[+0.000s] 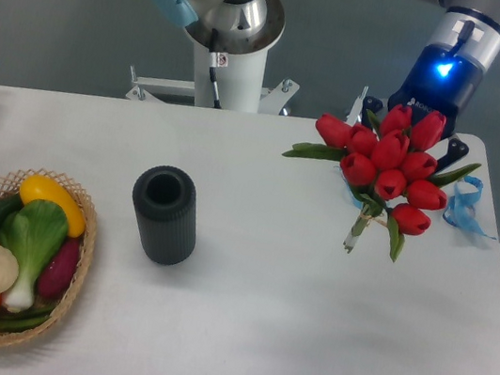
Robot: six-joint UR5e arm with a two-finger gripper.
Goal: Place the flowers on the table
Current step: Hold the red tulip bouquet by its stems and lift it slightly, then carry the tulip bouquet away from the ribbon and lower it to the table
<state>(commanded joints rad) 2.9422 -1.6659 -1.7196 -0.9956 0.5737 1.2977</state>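
A bunch of red tulips (391, 167) hangs at 2 o'clock over the white table (289, 298), hiding the gripper (405, 112); its grip is unclear. A dark vase (165, 214) stands centre-left; a vegetable basket (72, 288) sits at 8 o'clock.

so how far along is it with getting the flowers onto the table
Partway. Done: the flowers are out of the dark ribbed vase, which stands empty at mid-table. In hand: the bunch hangs at the far right end of the table, blooms against the pincer, stems pointing down; the jaws are hidden behind the blooms, so grip is unclear. Left: laying the bunch flat on the white top and letting go.
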